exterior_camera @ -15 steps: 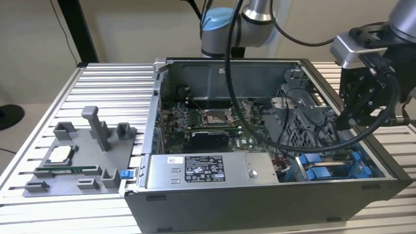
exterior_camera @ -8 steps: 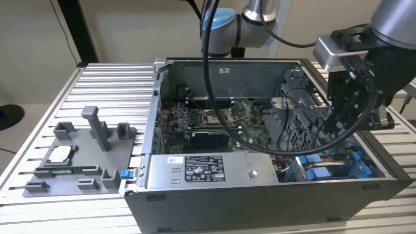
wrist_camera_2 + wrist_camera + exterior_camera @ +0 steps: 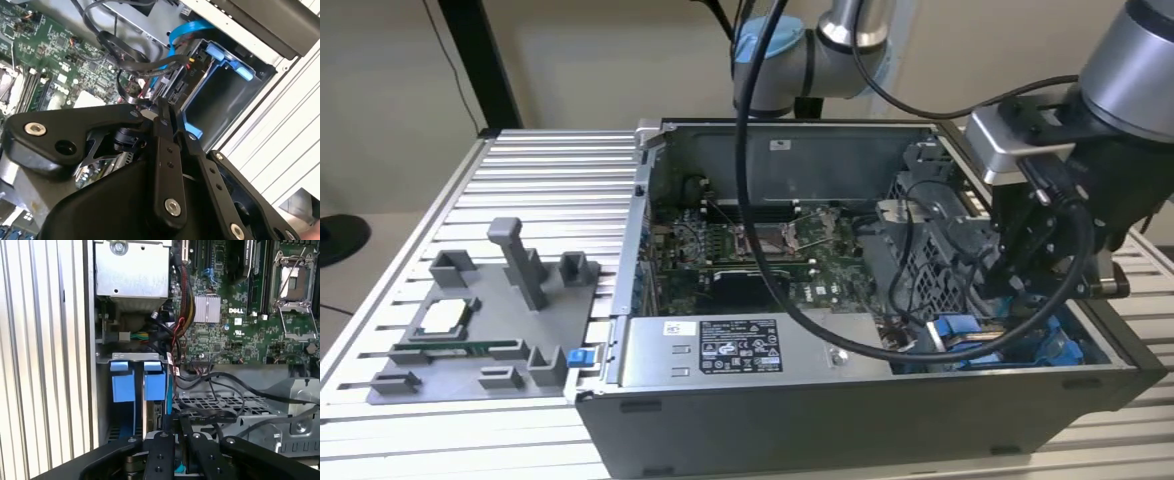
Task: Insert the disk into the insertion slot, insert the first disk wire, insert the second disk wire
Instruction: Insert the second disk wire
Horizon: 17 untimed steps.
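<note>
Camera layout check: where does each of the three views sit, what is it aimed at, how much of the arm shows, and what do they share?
Exterior view: off the arm, above and beside the open computer case, looking down; arm and gripper at its right.
First wrist view: on the arm, looking past the gripper at blue rails and the motherboard.
Second wrist view: on the arm, over the gripper toward the insertion slot.
Shared: both wrist views show the gripper, blue bay parts and black cables.
</note>
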Motion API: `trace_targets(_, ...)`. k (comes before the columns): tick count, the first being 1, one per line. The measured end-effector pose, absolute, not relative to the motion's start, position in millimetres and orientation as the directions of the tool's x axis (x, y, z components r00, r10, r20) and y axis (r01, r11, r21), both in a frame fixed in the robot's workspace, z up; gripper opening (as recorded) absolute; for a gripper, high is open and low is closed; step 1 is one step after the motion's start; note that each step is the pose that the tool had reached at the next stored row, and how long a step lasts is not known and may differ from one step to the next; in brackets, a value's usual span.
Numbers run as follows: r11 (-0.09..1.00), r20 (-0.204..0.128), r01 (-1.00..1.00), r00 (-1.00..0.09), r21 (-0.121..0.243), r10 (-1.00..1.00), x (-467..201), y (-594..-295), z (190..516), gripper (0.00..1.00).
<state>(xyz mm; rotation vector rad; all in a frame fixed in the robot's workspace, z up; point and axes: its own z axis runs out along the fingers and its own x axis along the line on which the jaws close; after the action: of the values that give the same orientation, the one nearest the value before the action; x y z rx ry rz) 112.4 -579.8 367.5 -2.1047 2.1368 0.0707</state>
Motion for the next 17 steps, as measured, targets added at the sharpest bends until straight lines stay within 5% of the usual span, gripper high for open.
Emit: trace_targets(17, -0.033, -0.133, -0.997, 0.041, -0.066, -0.99, 112.7, -583.3, 352.7, 0.0)
